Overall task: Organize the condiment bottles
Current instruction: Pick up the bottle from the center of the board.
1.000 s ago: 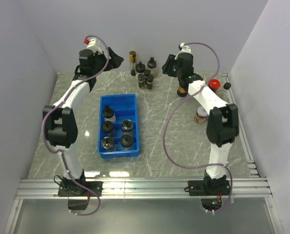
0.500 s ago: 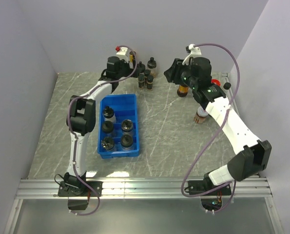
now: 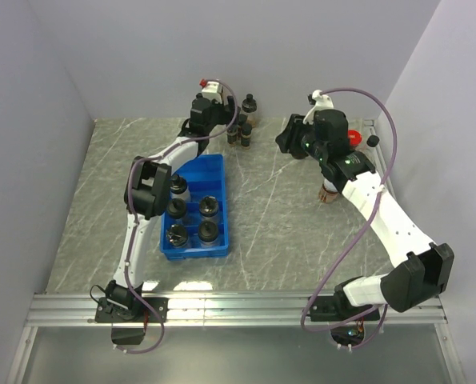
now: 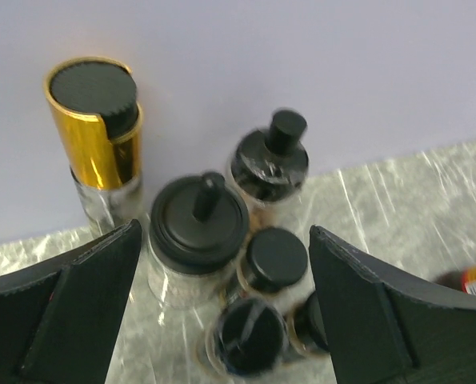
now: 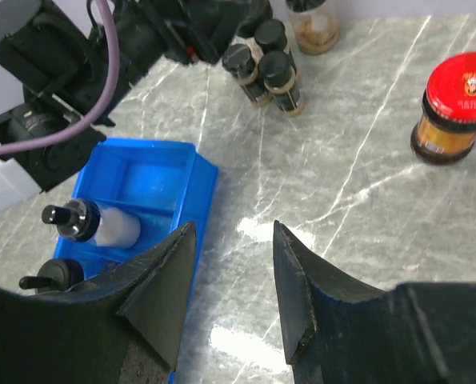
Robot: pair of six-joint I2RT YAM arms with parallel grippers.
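A cluster of black-capped condiment bottles point(image 3: 242, 133) stands at the back wall. In the left wrist view it shows a gold-sleeved bottle point(image 4: 94, 120), two knob-lidded jars point(image 4: 198, 224) and three small black-capped bottles point(image 4: 276, 260). My left gripper point(image 3: 226, 122) point(image 4: 226, 240) is open, its jaws spread either side of this cluster, holding nothing. My right gripper point(image 3: 286, 138) point(image 5: 231, 256) is open and empty above bare table. A red-capped jar point(image 5: 458, 104) stands to its right. Several black-capped bottles point(image 3: 209, 206) sit in the blue tray point(image 3: 215, 172).
The blue tray point(image 5: 154, 172) lies left of centre, a white-bodied bottle point(image 5: 102, 226) in it. Another jar point(image 3: 330, 192) stands by the right forearm, and a small black object point(image 3: 373, 141) near the right rail. The back wall is just behind the cluster.
My left arm has swung right along the back wall to the bottle cluster. My right arm has drawn back, risen and turned, its gripper still near the back right.
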